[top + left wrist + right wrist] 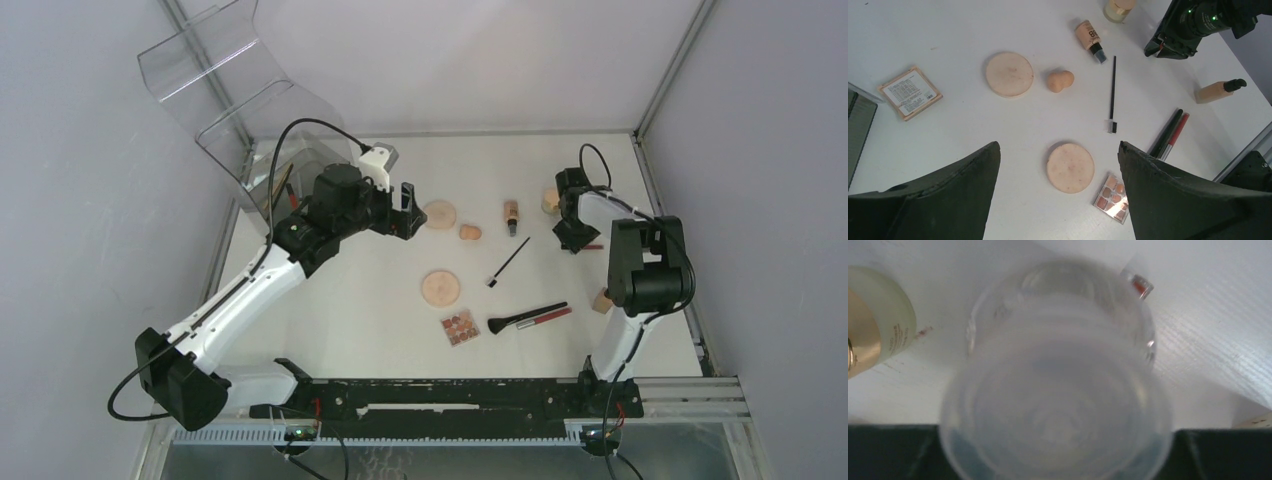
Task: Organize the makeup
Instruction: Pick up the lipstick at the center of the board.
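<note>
Clear cup sits between right gripper fingers; grip can't tell.
Left gripper wide open, empty, high up, just left of far powder disc: light, thin, prob. brittle; pinch across rim.

sponge right of far disc, palette nearest

Table matt wht; organizer clear glossy plastic; powder discs matt.

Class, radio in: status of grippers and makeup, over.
Left gripper open, empty. Right gripper around clear cup, grip unclear. Makeup scattered on table.
</note>
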Controlling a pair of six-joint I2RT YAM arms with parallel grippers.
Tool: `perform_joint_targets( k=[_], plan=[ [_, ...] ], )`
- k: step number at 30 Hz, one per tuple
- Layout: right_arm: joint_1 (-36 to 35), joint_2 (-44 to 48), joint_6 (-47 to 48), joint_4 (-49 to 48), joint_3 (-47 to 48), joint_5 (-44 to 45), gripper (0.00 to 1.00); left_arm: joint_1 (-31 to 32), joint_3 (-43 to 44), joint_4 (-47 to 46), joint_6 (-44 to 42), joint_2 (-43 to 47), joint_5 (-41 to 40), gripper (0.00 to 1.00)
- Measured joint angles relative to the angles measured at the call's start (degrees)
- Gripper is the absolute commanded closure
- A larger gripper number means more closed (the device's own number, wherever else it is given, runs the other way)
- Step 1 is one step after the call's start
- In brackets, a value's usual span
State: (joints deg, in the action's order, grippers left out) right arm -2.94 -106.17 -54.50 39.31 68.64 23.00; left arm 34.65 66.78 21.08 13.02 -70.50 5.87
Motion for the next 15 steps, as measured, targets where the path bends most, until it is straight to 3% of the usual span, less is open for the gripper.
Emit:
perform_joint_targets(
  k=[8, 15],
  plan=[
    [-0.44, 1.79, -0.55, -3.45, -3.28, -1.99, 0.72, 0.00, 0.00, 0.02, -0.15, 0.04, -1.20, 0.09],
    [-0.31, 3.34, -0.74, -4.79, -5.35, -4.59, 0.79, 0.00, 0.00, 0.09, -0.55, 0.15, -1.75, 0.08]
  ],
)
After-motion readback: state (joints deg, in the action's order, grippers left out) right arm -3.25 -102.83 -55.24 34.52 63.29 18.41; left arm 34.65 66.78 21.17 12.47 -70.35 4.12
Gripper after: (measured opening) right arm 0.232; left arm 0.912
